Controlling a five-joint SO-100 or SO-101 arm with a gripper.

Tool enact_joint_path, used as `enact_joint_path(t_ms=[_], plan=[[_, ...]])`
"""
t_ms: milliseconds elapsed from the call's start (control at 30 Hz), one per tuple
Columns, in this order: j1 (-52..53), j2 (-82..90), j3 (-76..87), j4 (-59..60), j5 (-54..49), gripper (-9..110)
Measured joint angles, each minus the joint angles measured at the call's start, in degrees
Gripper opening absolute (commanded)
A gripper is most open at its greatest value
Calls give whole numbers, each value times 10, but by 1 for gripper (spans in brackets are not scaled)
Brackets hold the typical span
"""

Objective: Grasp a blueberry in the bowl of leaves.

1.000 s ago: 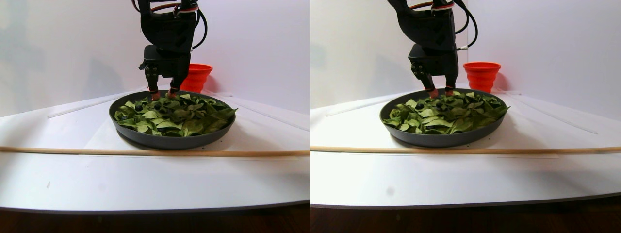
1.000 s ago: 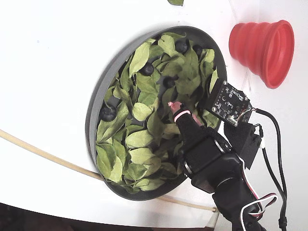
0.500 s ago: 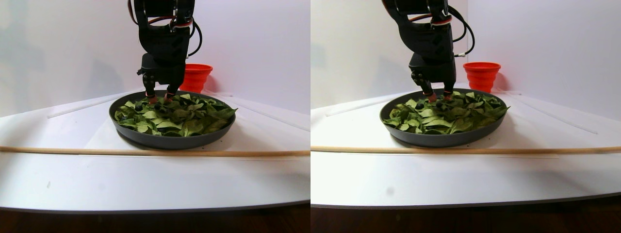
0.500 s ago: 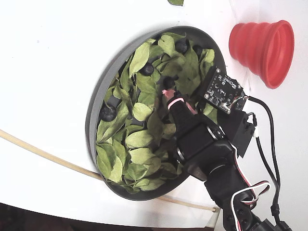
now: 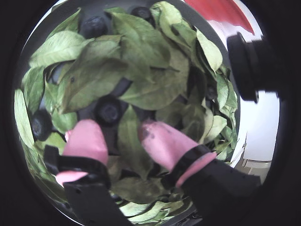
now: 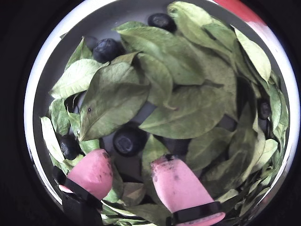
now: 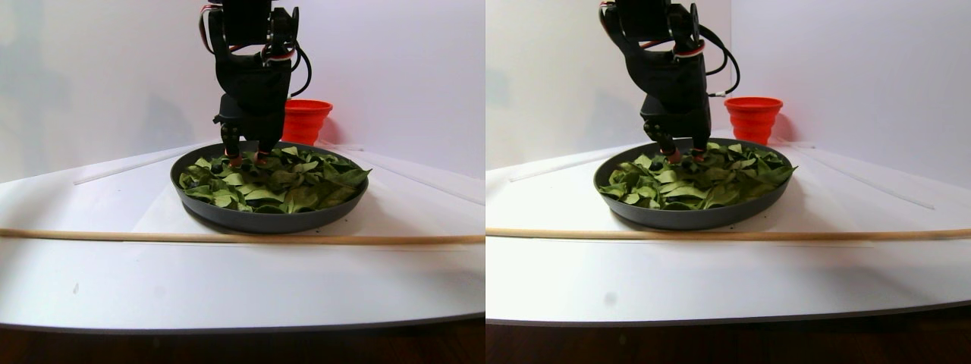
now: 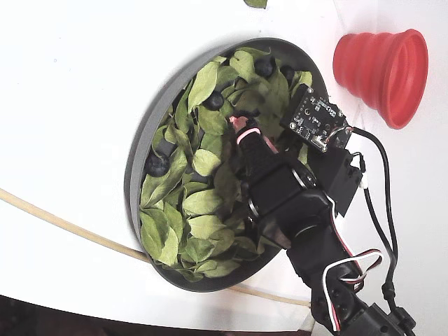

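Wrist view: bowl of leaves [image 6: 56,61] (blueberries [image 6: 127,140] inside)

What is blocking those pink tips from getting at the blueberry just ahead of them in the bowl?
Nothing visible. In both wrist views the blueberry lies uncovered just beyond the open end effector, slightly toward its left fingertip. Leaves border the berry on its far side, and one lies under the fingertips, but none covers the berry.
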Motion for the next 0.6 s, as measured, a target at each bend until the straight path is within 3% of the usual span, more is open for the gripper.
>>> enact_joint_path(t_ms=[600], plan=[[-1, -27, -25, -14, 2, 16]])
